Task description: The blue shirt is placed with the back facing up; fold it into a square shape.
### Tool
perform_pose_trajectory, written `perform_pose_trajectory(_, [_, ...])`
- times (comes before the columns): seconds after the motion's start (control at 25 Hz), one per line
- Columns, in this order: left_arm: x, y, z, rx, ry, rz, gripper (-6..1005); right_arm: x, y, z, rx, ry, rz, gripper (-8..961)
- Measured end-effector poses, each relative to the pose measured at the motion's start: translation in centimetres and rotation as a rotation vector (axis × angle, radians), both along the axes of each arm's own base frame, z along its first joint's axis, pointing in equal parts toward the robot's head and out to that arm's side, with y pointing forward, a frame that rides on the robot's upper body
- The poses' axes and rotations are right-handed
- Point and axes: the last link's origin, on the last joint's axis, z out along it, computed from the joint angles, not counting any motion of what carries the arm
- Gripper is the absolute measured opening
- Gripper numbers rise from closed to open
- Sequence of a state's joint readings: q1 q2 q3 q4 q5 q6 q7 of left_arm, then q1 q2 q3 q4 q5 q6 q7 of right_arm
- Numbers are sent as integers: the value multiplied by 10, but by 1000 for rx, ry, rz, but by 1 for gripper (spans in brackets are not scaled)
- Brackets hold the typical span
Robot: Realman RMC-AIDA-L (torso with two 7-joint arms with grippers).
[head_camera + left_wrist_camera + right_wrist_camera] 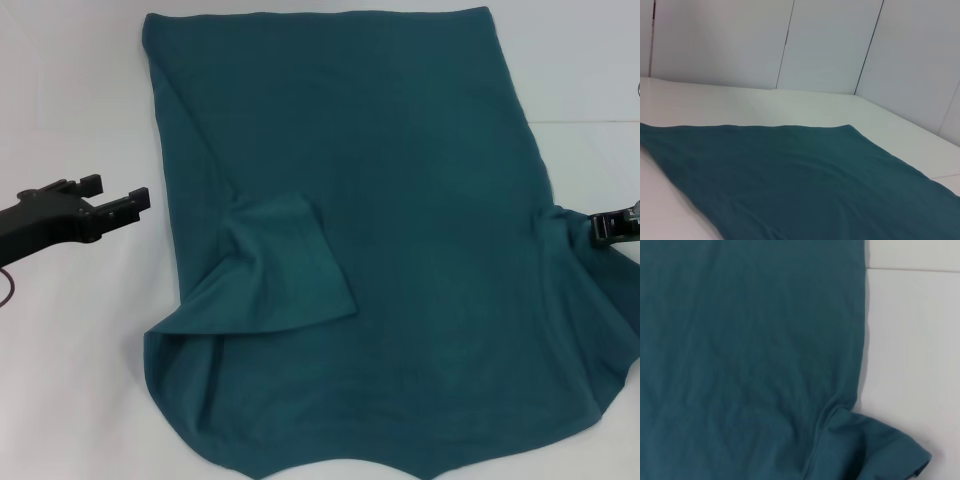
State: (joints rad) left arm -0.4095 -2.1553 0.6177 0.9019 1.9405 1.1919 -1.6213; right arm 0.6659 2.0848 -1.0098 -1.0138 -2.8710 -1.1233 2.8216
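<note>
Spread flat across white desk [70,380]: large dark teal-blue knit short-sleeved shirt [400,250], left sleeve already folded inward, soft and limp, best pinched at hem or sleeve edge. Left gripper [125,198] just beside shirt's left edge, jaws open and empty. Right gripper [608,226] at right sleeve, jaws' state impossible to tell.

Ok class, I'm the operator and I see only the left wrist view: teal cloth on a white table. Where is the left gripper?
Observer: The left gripper hangs open over the table, beside the blue shirt, not touching it.
Operator: Is a sleeve folded?
Observer: Yes, the left sleeve lies folded inward on the shirt's body.
Operator: And the other arm?
Observer: The right gripper is at the shirt's right edge, where the sleeve meets the body.
</note>
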Motion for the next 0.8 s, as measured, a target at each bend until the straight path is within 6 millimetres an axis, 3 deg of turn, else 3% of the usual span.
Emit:
perform_pose_trajectory(0.2, [0,0,0,0,1,0,795,-4,-2,3,8,-1,12,12])
perform_pose_trajectory(0.6, [-1,1,3,12,-2,4,797,-20,-20,36,32,-12,3,11])
perform_pose_trajectory(0.8, [-1,1,3,12,-1,4,797,-22,-29,44,18,-38,-23,11])
